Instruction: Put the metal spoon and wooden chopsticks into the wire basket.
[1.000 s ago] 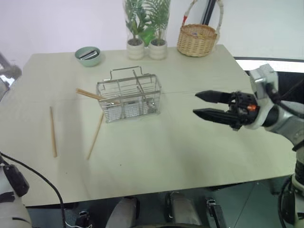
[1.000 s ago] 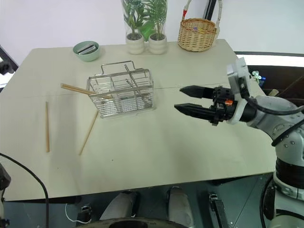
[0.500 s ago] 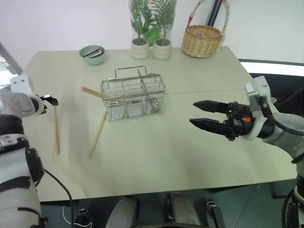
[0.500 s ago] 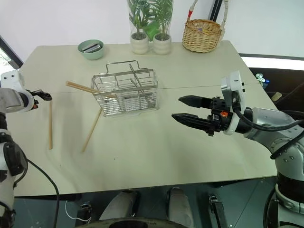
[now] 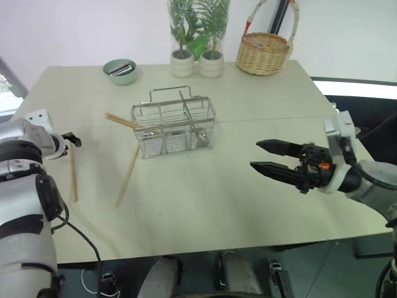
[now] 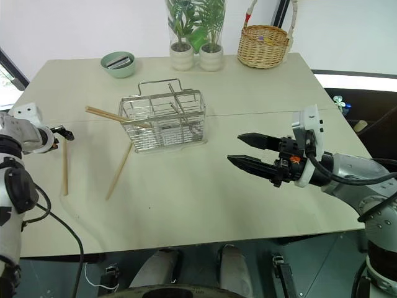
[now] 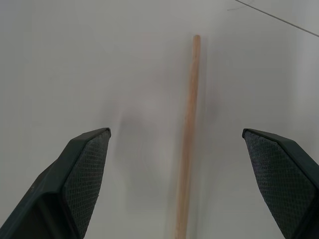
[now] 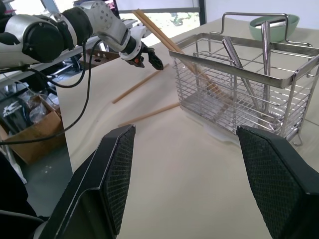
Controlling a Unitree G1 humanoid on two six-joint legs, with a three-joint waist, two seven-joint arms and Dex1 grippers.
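No readable writing shows on anything. The left gripper is spread wide and empty over 1 wooden chopstick lying between its fingers near the table's left edge. Another chopstick lies just to its right, and 2 more lean out of the wire basket. Bare tabletop separates the basket from the right gripper, parted, holding nothing.

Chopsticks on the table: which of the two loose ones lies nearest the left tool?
The outer chopstick, by the table's left edge. The open left tool hovers at its far end; the other chopstick lies slanted closer to the wire basket.
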